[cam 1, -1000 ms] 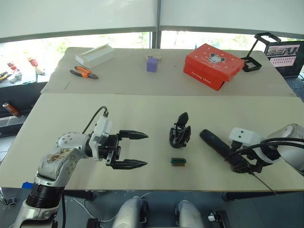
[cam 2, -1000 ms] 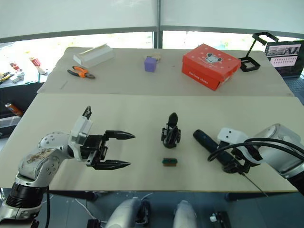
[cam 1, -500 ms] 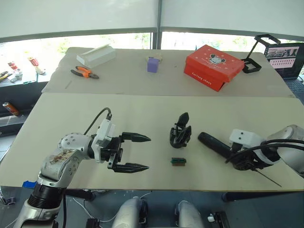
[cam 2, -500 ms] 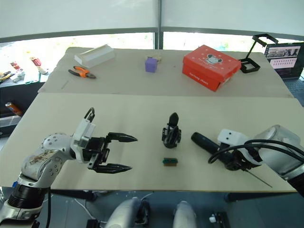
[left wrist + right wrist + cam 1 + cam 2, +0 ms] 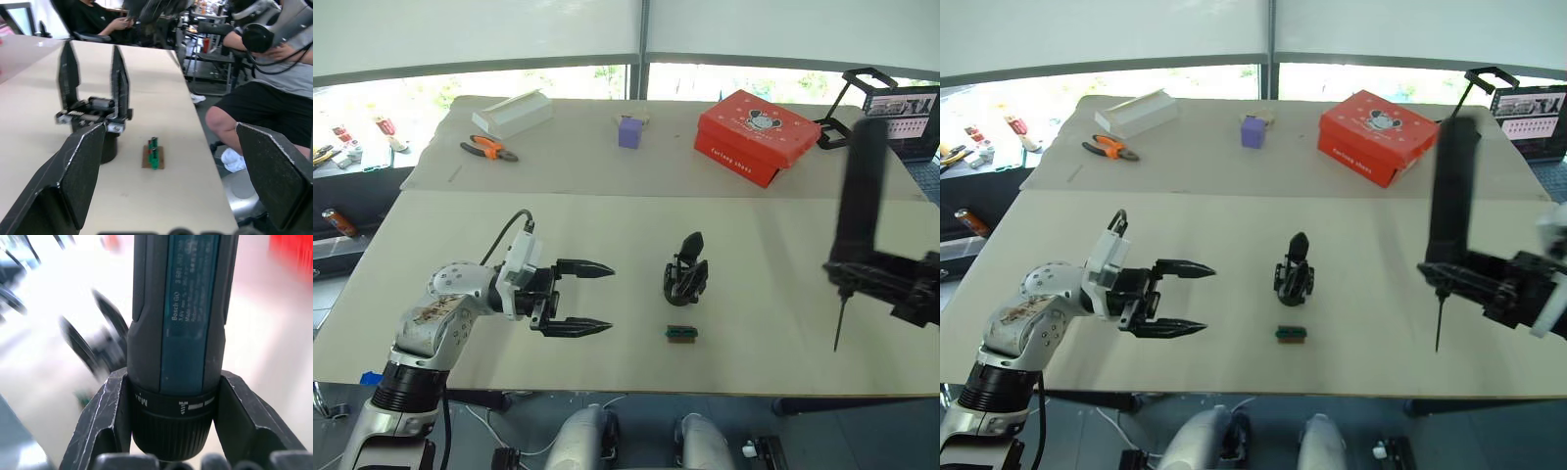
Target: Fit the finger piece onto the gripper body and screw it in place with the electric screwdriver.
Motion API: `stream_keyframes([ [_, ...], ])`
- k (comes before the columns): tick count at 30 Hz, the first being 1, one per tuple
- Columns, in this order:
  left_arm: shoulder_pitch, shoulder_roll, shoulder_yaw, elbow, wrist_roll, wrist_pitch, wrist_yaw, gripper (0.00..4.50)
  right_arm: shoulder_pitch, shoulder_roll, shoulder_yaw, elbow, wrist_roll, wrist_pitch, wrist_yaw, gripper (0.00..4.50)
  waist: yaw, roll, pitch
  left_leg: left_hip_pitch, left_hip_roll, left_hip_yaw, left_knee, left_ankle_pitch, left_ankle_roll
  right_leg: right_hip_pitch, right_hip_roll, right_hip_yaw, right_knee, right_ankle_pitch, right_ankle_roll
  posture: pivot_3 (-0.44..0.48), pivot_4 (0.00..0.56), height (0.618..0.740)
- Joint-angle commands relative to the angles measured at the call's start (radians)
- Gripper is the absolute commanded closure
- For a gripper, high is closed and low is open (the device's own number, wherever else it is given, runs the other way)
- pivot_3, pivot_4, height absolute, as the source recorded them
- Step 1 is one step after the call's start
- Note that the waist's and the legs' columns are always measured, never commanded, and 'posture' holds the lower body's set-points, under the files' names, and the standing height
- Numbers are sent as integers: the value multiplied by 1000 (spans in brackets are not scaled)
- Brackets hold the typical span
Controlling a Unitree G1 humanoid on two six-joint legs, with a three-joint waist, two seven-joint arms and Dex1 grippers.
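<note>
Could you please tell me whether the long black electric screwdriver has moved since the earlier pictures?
Yes. The long black electric screwdriver, earlier lying on the beige table, now stands upright in the right gripper, lifted, bit pointing down, right of the black gripper body.

The left arm is silver-grey metal with screw heads and worn brownish patches, a white wrist block and a looping black cable. Its left hand has two pointed black fingers.
</note>
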Motion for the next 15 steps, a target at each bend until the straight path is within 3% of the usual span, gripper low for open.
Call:
stream_keyframes([
  [1, -17, 9, 12, 77, 55, -108, -49, 0, -29, 97, -99, -144, 125, -103, -120, 2564, -2, 0, 0, 0, 0, 0, 0, 0, 0, 0, -1, 1, 0, 0, 0, 0, 150, 740],
  [3, -24, 10, 7, 124, 90, -174, -78, 0, -41, 208, -99, -232, 153, -256, -186, 2564, -4, 0, 0, 1, 0, 1, 0, 0, 0, -1, -1, 1, 0, 0, 1, 0, 150, 740],
  [7, -2, 12, -19, 146, 151, -268, -112, 0, 4, 361, -1, -310, 211, -383, -314, 2564, -6, 0, 0, 2, -1, 1, -1, 0, -1, -4, -1, 3, 1, 0, 0, 0, 150, 740],
  [15, 60, -72, -110, 69, 200, -228, -6, 0, 167, 407, 393, -281, 10, -804, -87, 2564, -12, 0, 0, 3, -2, 3, -1, 0, 0, -2, 1, 3, 2, 0, 0, 0, 150, 740],
])
